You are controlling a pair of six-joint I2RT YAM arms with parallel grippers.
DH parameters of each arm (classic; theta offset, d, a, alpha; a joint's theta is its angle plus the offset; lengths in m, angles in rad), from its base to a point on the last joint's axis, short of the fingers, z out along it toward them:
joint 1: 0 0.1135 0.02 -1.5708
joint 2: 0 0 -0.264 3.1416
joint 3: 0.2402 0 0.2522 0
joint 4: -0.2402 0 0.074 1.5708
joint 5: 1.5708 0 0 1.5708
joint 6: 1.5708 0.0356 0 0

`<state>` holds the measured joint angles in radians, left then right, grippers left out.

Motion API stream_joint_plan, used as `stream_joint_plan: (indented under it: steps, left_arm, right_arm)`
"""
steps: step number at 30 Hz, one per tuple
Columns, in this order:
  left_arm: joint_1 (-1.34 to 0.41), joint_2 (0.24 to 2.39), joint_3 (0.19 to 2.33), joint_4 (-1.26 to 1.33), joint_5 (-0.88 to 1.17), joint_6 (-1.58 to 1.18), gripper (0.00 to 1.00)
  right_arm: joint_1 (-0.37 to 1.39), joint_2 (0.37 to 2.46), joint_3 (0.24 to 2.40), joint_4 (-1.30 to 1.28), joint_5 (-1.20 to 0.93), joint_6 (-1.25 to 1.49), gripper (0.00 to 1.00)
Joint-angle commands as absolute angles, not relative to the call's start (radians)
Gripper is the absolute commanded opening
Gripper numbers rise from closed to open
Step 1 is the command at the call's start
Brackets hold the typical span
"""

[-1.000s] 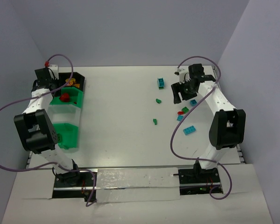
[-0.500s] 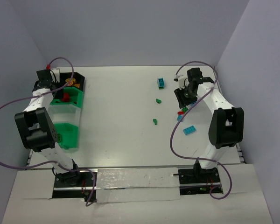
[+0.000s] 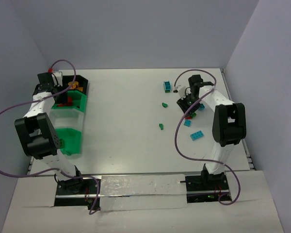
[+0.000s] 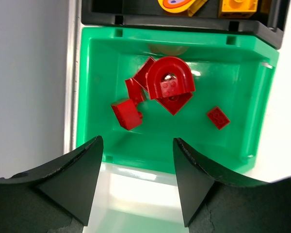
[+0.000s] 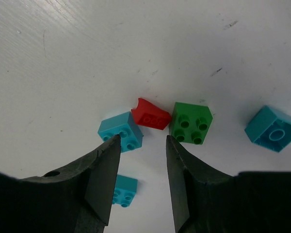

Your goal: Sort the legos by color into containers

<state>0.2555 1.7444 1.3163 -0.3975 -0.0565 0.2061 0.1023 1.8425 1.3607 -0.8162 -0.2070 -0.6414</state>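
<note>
White tabletop [image 3: 126, 121]: red legos [image 4: 169, 85] lay sorted in the green bin [image 4: 262, 97] under the left gripper [image 4: 138, 141], parted and empty; well right of that bin, the right gripper [image 5: 143, 137] hung unclenched over loose bricks [image 5: 191, 123] yet unsorted.

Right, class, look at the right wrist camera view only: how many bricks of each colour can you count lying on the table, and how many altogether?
teal bricks: 3
red brick: 1
green brick: 1
Total: 5
</note>
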Motion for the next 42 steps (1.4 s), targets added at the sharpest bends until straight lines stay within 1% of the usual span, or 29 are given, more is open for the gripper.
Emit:
stream_joint_plan:
  steps: [1, 7, 12, 19, 27, 36, 38, 40, 41, 42]
  left_arm:
    - [0.261, 1.698, 1.37, -0.423, -0.022, 0.166, 0.69]
    - [0.262, 1.688, 1.375, -0.433, -0.017, 0.155, 0.69]
    - [0.262, 1.689, 1.387, -0.444, -0.014, 0.153, 0.69]
    - [0.261, 1.692, 1.414, -0.464, -0.009, 0.15, 0.7]
    - [0.259, 1.695, 1.442, -0.482, 0.008, 0.136, 0.72]
    - [0.256, 1.69, 1.45, -0.483, 0.006, 0.137, 0.72]
    - [0.256, 1.686, 1.446, -0.48, 0.007, 0.134, 0.72]
    - [0.256, 1.679, 1.441, -0.475, 0.021, 0.133, 0.72]
    - [0.256, 1.672, 1.437, -0.468, 0.027, 0.134, 0.72]
    - [0.256, 1.659, 1.429, -0.453, 0.053, 0.138, 0.72]
  right_arm:
    - [0.12, 1.87, 1.432, -0.801, -0.209, -0.76, 0.5]
    - [0.138, 1.916, 1.457, -0.81, -0.21, -0.795, 0.55]
    - [0.147, 1.939, 1.454, -0.818, -0.219, -0.829, 0.56]
    - [0.15, 1.965, 1.431, -0.817, -0.199, -0.872, 0.6]
    - [0.151, 1.974, 1.38, -0.812, -0.153, -0.96, 0.58]
    - [0.147, 1.978, 1.374, -0.853, -0.156, -1.03, 0.52]
    - [0.145, 1.977, 1.372, -0.853, -0.155, -1.037, 0.47]
    - [0.144, 1.975, 1.38, -0.855, -0.162, -1.038, 0.39]
    - [0.145, 1.973, 1.384, -0.857, -0.167, -1.037, 0.38]
    - [0.146, 1.969, 1.392, -0.864, -0.176, -1.035, 0.34]
